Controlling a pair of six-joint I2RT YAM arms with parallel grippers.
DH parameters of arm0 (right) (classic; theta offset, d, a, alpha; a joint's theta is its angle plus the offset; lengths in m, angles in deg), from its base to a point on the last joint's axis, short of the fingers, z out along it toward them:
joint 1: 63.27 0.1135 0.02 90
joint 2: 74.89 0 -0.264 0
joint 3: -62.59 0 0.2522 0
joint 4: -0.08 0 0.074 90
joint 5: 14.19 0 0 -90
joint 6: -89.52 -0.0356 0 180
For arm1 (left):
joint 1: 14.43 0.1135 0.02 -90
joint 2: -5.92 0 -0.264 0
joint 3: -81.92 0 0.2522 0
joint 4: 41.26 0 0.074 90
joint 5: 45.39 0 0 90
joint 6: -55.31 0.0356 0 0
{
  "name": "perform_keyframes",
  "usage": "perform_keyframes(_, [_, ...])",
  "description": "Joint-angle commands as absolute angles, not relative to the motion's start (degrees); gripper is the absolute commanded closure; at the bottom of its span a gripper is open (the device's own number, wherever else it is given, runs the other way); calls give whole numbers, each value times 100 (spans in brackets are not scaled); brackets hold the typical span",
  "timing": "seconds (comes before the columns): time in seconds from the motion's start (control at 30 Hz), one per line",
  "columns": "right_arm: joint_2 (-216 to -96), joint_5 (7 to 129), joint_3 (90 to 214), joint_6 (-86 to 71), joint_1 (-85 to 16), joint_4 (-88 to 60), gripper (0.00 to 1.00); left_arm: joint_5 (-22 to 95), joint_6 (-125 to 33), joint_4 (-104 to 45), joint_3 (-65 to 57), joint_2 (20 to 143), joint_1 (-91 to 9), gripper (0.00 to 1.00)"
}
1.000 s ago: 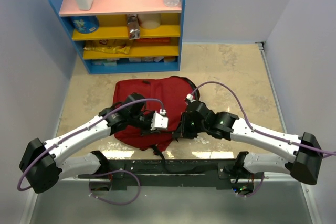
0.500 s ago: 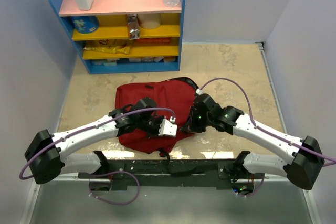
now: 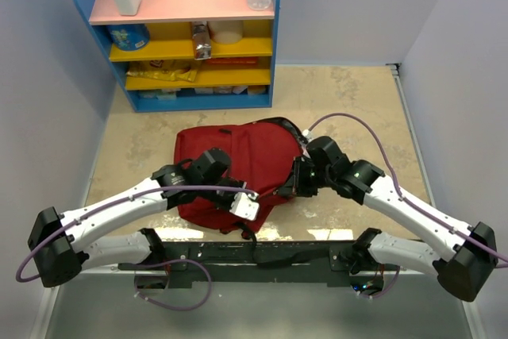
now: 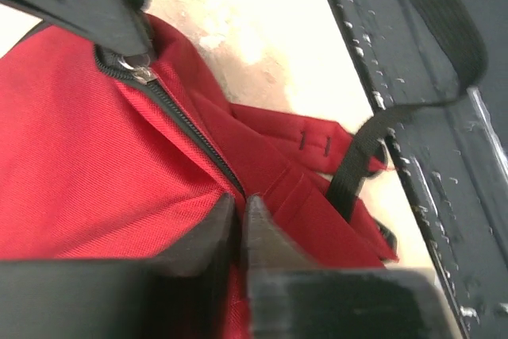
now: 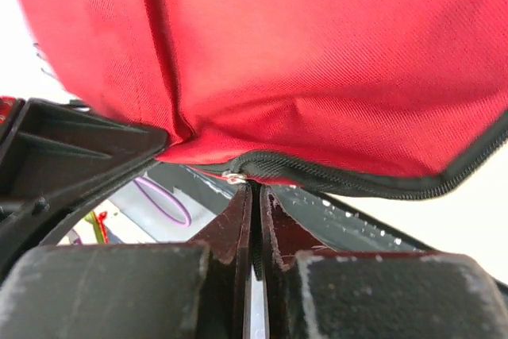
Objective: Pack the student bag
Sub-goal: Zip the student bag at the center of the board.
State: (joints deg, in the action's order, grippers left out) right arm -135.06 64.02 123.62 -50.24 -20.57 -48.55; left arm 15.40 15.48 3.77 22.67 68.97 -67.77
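**Desk editor:** Left of frame first: what has the left tool got?

**Photographer:** Fingers pressed narrow, pinching the large dark red fabric student bag at its black zip, on the bag's lower edge.

**Desk editor:** And the bag?

**Photographer:** Flat on the beige marbled desk, centre frame, between both tools. Long axis seemingly runs lower left to upper right, rounded top apparently pointing upper right, black straps trailing toward the bottom edge.

**Desk editor:** The right tool?

**Photographer:** Closed narrow on the zip edge at the bag's right side. Both touch; neither is nearer.
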Motion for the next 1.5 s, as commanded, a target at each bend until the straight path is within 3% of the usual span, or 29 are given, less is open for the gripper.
perform_keyframes(0.0, [-13133,6800,12400,-4522,-2337,-4542,91,1498,1734,2603,1825,6718,-6796,67])
perform_keyframes(0.03, [-13097,6625,12356,-4522,-2345,-4428,89,1647,1699,2681,1667,6814,-6787,53])
perform_keyframes(0.2, [-13001,5886,11943,-4723,-2337,-3803,61,1815,1672,2656,814,6894,-6778,20])
perform_keyframes(0.27, [-12816,5937,11890,-4777,-2328,-3794,52,1789,1707,2550,621,6902,-6787,13])
perform_keyframes(0.37, [-12667,6682,12047,-4821,-2337,-4379,51,1614,1926,2296,480,6964,-6787,7])
perform_keyframes(0.47, [-12544,7080,12223,-4917,-2346,-4576,58,1315,1902,1909,287,7183,-6822,0])
perform_keyframes(0.6, [-12280,7439,12372,-5049,-2345,-4760,59,1130,1576,1610,-30,7946,-7050,0])
perform_keyframes(0.77, [-11709,9299,12864,-5382,-2345,-5867,57,1218,980,1136,-504,8642,-7296,0])
perform_keyframes(0.87, [-11103,9759,12769,-5602,-2346,-5921,59,1034,725,1073,-970,9230,-7358,1])
perform_keyframes(1.13, [-10084,10130,12452,-6025,-2346,-6404,61,498,503,1266,-1717,10330,-7367,12])
perform_keyframes(1.47, [-9968,10244,12496,-6025,-2345,-6791,62,-294,1373,2997,-2535,11323,-7358,29])
